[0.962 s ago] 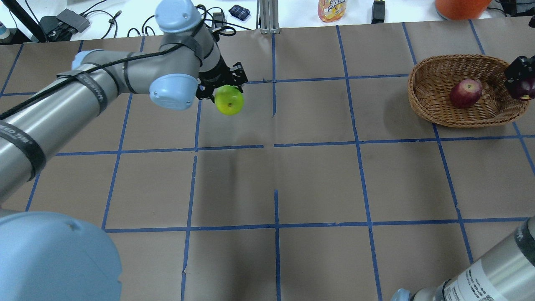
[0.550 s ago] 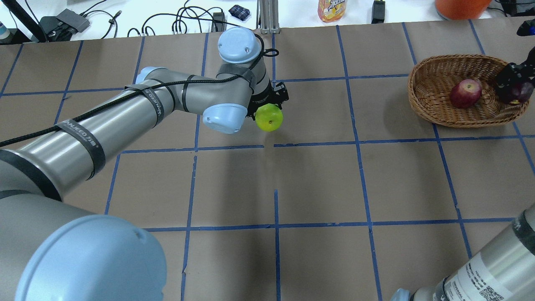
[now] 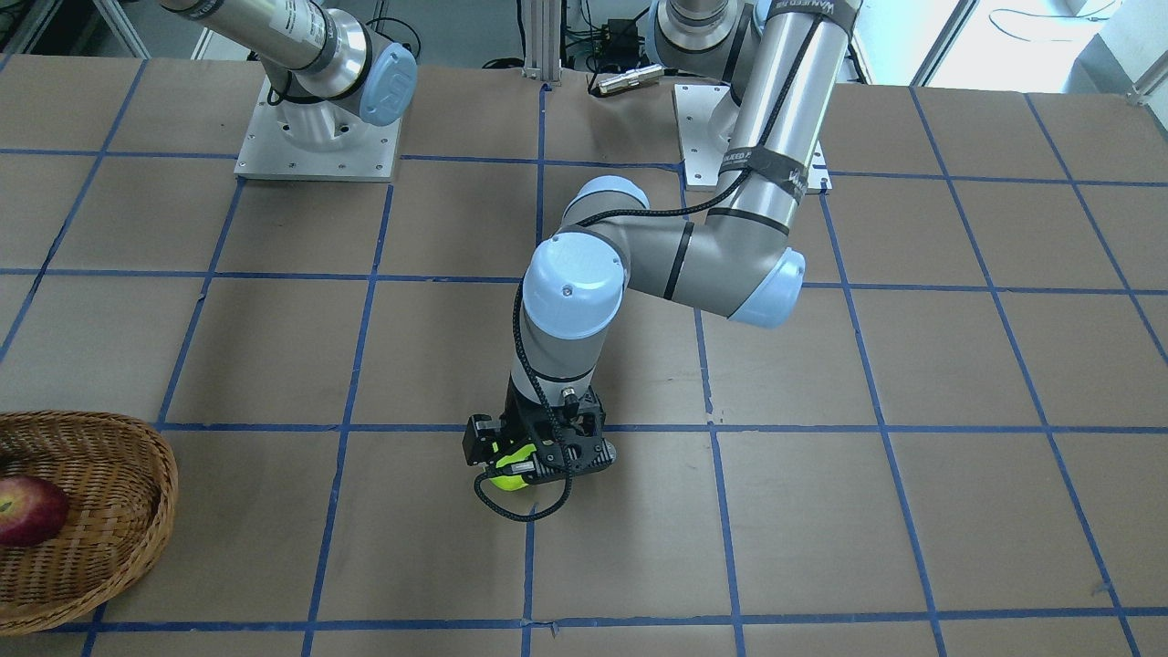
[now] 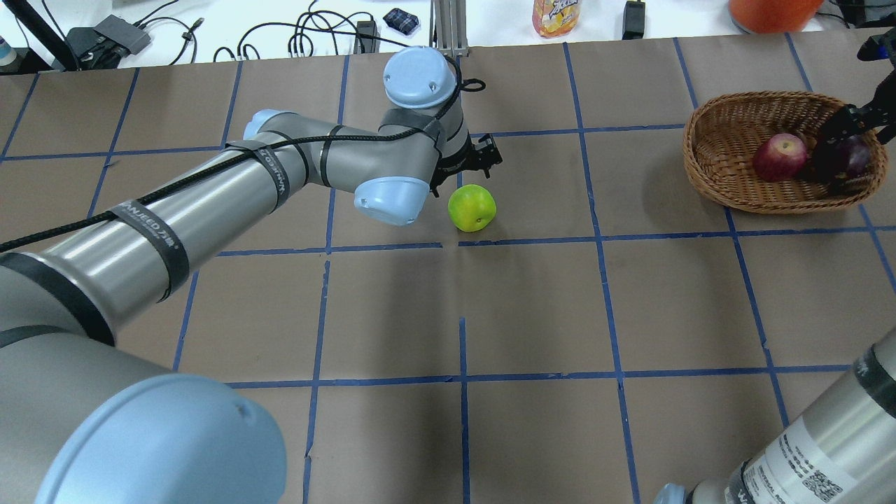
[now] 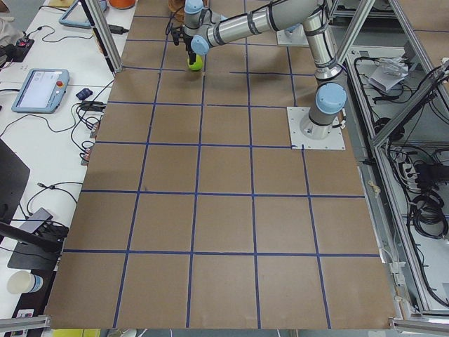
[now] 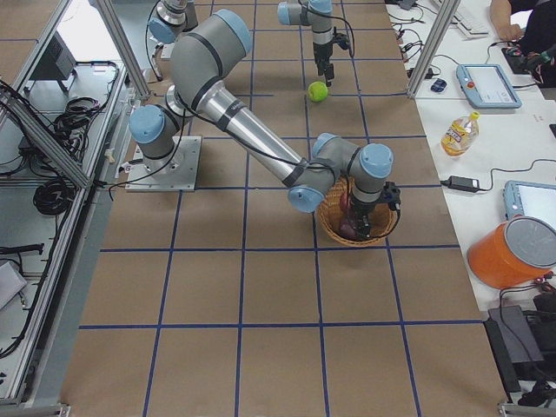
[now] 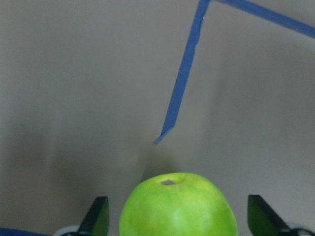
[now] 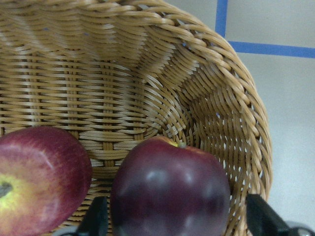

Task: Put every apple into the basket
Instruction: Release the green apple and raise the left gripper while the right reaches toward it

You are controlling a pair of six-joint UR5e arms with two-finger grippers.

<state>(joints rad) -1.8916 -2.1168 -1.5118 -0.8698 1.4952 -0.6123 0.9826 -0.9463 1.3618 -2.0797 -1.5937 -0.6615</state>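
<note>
Left gripper [image 4: 490, 154] hangs wide open at mid-table [image 4: 532, 308], gripping nothing, the green apple [image 4: 472, 208] loose between its fingers and well apart from the basket [image 4: 770, 206]. Over there the red apple [image 4: 779, 156] is in, and the maroon apple [image 4: 850, 157] sits beside it between the right gripper's [image 4: 836, 143] spread fingers, so only green looks left.

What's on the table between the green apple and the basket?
Nothing. The overhead view shows only bare table and blue tape lines between green apple and basket.
</note>
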